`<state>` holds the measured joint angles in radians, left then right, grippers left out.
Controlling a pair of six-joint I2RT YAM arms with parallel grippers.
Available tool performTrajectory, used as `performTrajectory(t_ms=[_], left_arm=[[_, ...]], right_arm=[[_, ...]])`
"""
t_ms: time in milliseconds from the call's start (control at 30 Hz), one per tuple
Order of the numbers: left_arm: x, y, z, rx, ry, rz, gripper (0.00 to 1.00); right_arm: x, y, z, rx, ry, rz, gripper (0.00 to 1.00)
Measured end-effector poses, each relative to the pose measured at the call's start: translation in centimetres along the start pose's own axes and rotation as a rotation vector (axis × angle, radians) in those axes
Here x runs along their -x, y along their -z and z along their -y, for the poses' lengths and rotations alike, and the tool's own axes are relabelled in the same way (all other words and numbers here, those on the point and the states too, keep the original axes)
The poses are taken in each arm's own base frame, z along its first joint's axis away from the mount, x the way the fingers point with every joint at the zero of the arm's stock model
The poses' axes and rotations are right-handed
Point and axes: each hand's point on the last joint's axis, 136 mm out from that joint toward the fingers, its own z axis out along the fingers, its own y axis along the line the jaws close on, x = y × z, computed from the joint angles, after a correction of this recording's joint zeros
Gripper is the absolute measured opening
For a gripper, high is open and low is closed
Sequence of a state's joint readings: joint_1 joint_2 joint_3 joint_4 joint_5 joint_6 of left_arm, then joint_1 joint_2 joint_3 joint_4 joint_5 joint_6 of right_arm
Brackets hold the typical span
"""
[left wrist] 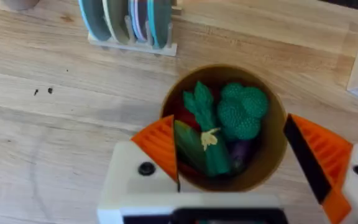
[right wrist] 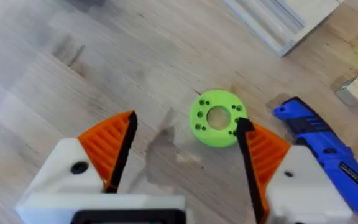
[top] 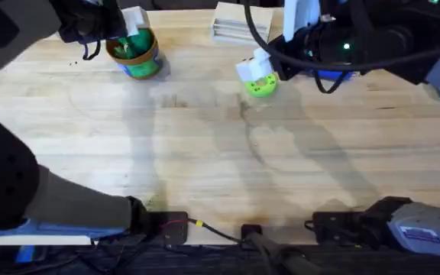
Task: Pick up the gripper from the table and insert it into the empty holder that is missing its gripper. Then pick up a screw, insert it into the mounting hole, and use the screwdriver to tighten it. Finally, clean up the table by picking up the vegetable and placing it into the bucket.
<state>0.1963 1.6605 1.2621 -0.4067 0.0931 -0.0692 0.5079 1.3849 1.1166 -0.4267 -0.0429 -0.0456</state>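
Pale wooden worktop (top: 205, 153) stretches beneath me. At its far left my left hand (left wrist: 232, 162) hangs spread right over the bucket (top: 134, 53), fingers released and grasping nothing. Inside the tub lie the vegetable (left wrist: 205, 134), slim and dark green, a knitted broccoli-like piece (left wrist: 241, 111) and something red underneath. I judge the cleanup not yet done; pulling away carelessly could clip the rim and tip the tub. Further right, my right hand (right wrist: 185, 155) hovers released above the green ring (right wrist: 216, 118), the screwdriver (right wrist: 325, 146) lying just beside one finger, where a nudge could roll it.
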Motion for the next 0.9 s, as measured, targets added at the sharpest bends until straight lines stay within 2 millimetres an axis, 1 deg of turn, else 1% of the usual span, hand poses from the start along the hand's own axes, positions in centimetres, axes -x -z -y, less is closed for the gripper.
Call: performTrajectory(t_ms=[100,167,267,367,467,567,600,633,700,733,767,800,833,867,900], left_arm=[[0.4,0.6,0.1,-0.001,-0.002,0.013,0.992],[1.1,1.8,0.3,-0.003,-0.004,0.041,0.992],[2.5,4.6,0.6,-0.008,-0.010,0.099,0.992],[3.5,8.2,1.0,-0.011,-0.020,0.154,0.993],[3.3,11.4,1.3,-0.011,-0.043,0.175,0.987],[2.2,13.9,1.6,-0.010,-0.086,0.159,0.926],[1.7,14.7,1.8,-0.013,-0.108,0.149,0.889],[1.2,15.2,2.0,-0.017,-0.128,0.138,0.832],[-0.1,16.3,2.7,-0.031,-0.187,0.108,0.568],[-0.9,16.9,3.2,-0.042,-0.225,0.089,0.393],[-1.4,17.4,3.8,-0.055,-0.260,0.080,0.275],[-2.0,17.9,4.4,-0.070,-0.293,0.073,0.193],[-2.5,18.5,5.1,-0.086,-0.322,0.068,0.076],[-2.9,19.0,5.6,-0.100,-0.349,0.066,0.023],[-3.2,19.4,6.2,-0.114,-0.373,0.068,0.015]], right_arm=[[0.0,0.1,0.0,0.000,0.000,0.001,0.994],[0.2,0.4,0.0,0.000,0.001,0.009,0.993],[0.8,1.5,-0.1,-0.002,0.003,0.039,0.994],[1.3,3.2,-0.2,-0.003,0.006,0.073,0.992],[1.7,4.8,-0.2,-0.007,0.006,0.104,0.992],[1.9,6.0,0.0,-0.013,0.003,0.124,0.992],[1.9,6.4,0.0,-0.015,0.002,0.127,0.992],[1.8,6.8,0.2,-0.018,-0.001,0.129,0.992],[1.9,7.5,0.4,-0.024,-0.010,0.133,0.992],[1.9,7.9,0.5,-0.027,-0.016,0.138,0.992],[2.0,8.3,0.6,-0.030,-0.021,0.141,0.991],[2.1,8.7,0.8,-0.034,-0.027,0.144,0.991],[2.3,9.0,0.9,-0.037,-0.031,0.147,0.991],[2.4,9.3,1.0,-0.041,-0.035,0.151,0.992],[2.6,9.6,1.1,-0.044,-0.037,0.155,0.994]])
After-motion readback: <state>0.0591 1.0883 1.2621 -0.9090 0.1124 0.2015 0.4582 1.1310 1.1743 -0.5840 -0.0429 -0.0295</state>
